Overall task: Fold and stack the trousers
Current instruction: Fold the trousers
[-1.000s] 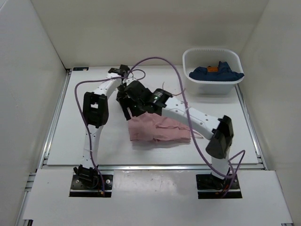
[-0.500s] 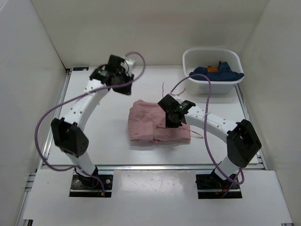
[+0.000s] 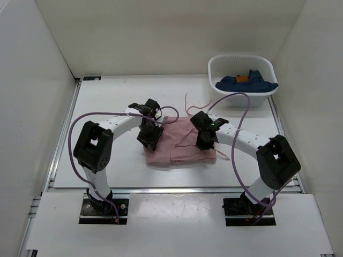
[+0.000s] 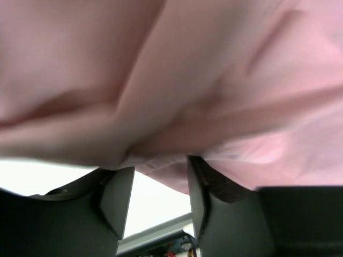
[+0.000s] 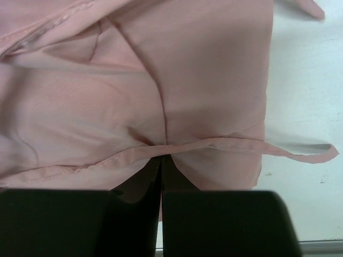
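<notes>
Trousers (image 3: 182, 149) hem hides right gripper (image 5: 161, 159) tips; left wrist view blurred.

The trousers (image 3: 179, 144) are lying folded into a rough, flat rectangle near the middle of the worktop, slightly toward its near edge. Their thin, dusty-pink fabric is creasing into soft folds, and a stitched hem (image 5: 96, 162) is puckering along one edge. Thin pink drawstrings (image 3: 187, 104) are trailing toward the far edge.
</notes>
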### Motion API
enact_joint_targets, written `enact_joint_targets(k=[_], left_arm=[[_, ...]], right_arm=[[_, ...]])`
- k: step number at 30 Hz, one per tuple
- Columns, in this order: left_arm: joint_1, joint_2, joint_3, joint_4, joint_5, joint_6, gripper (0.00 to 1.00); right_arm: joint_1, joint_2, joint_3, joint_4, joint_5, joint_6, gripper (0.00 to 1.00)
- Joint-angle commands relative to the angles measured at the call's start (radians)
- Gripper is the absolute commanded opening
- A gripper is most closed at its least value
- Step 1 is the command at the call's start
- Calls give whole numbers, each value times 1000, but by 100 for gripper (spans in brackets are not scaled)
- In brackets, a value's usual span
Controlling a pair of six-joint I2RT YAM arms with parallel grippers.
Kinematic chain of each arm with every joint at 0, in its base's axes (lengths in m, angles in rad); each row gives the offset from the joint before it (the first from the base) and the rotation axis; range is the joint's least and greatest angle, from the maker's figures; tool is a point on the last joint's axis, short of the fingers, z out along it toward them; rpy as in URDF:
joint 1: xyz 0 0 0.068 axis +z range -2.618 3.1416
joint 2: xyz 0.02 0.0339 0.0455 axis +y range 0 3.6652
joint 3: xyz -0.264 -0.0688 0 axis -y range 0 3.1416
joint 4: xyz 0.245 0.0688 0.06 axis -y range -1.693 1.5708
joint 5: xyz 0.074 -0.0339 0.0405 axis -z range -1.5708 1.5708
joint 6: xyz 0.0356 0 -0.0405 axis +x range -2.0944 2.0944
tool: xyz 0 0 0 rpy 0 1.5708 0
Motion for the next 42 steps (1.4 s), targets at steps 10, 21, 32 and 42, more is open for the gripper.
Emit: enact_joint_targets(k=[10, 21, 32, 42], left_arm=[[43, -315, 227, -36, -85, 1, 100], [659, -268, 225, -77, -359, 1, 100], [835, -611, 14, 223, -333, 1, 100], [835, -611, 3, 212, -364, 1, 100]], right_arm=[[-70, -170, 414, -384, 66, -194, 99], [-754, -149, 554, -702, -125, -328, 99], [-913, -284, 553, -692, 177, -339, 99], [-913, -284, 538, -661, 133, -359, 99]])
